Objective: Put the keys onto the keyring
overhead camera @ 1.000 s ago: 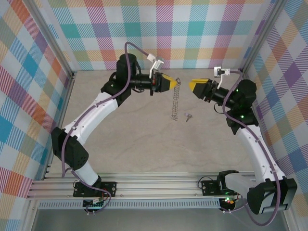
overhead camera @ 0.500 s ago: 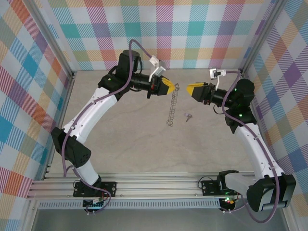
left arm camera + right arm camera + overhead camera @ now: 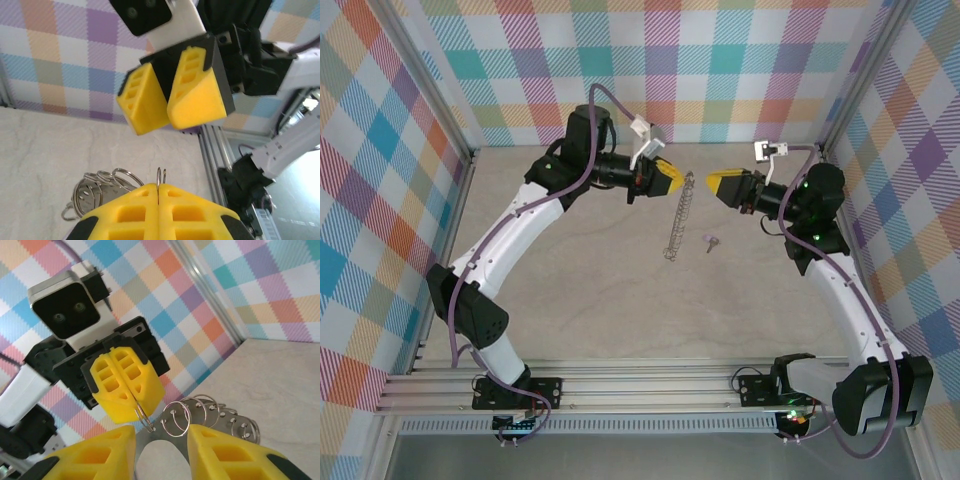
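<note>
The keyring [image 3: 678,220] is a silvery metal strip carrying several split rings. It hangs in the air from my left gripper [image 3: 677,179], its lower end near the table. My left gripper [image 3: 159,187] is shut on the top split ring [image 3: 160,175], and the other rings [image 3: 100,181] trail below. My right gripper [image 3: 712,183] faces it at the same height. In the right wrist view my right gripper [image 3: 160,436] is open, with the strip's [image 3: 220,416] top end beyond its fingertips, not touching them. The small grey key [image 3: 711,241] lies on the table below.
The beige tabletop [image 3: 620,300] is boxed in by checked walls [image 3: 680,70] with metal corner posts. An aluminium rail [image 3: 650,385] runs along the near edge at the arm bases. The key lies just right of the keyring's lower end.
My right gripper has moved left, closing the gap to the left gripper. The left gripper shifted slightly right and down, and the hanging keyring's lower end swung left.
</note>
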You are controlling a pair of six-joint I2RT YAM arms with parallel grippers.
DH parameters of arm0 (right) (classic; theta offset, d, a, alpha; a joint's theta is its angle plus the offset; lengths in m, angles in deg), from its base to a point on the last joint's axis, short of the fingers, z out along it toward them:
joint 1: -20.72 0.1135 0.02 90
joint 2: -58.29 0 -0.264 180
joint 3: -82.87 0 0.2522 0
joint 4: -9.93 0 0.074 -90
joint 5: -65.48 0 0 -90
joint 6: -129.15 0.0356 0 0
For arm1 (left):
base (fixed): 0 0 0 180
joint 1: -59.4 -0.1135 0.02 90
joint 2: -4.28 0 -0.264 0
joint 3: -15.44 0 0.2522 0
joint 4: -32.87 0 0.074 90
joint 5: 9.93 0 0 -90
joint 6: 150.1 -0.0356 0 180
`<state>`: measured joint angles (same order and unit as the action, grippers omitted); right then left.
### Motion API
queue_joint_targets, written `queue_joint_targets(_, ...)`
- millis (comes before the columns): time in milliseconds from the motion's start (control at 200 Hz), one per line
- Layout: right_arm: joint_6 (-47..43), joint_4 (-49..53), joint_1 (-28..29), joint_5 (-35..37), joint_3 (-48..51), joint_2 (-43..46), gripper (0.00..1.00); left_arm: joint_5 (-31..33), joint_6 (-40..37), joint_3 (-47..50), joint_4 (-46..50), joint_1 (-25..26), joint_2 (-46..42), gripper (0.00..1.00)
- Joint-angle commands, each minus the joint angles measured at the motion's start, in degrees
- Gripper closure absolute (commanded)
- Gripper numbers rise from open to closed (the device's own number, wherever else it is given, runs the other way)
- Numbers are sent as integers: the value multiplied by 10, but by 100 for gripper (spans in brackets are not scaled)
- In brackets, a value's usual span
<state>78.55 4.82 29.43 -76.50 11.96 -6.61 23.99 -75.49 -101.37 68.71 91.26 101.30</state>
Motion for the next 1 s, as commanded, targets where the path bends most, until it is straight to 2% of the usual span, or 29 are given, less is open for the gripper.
queue_joint_targets(0,-20,43,4,78,14,11,65,59,90,66,-147,-8,-39,100)
queue_joint_targets(135,-25,110,3,166,27,2,63,155,171,175,-300,-11,-93,100)
queue_joint_targets(205,-34,151,2,207,32,-10,58,205,208,224,-364,-11,-119,100)
queue_joint_targets(305,-49,202,2,254,36,-31,56,264,258,290,-445,-11,-152,100)
queue_joint_targets(460,-58,268,3,318,30,-90,53,312,302,345,-500,-11,-182,100)
queue_joint_targets(750,-117,366,3,400,-31,-253,55,311,332,382,-516,-11,-213,100)
queue_joint_targets(995,-122,383,2,424,-58,-347,58,298,337,401,-524,-10,-222,100)
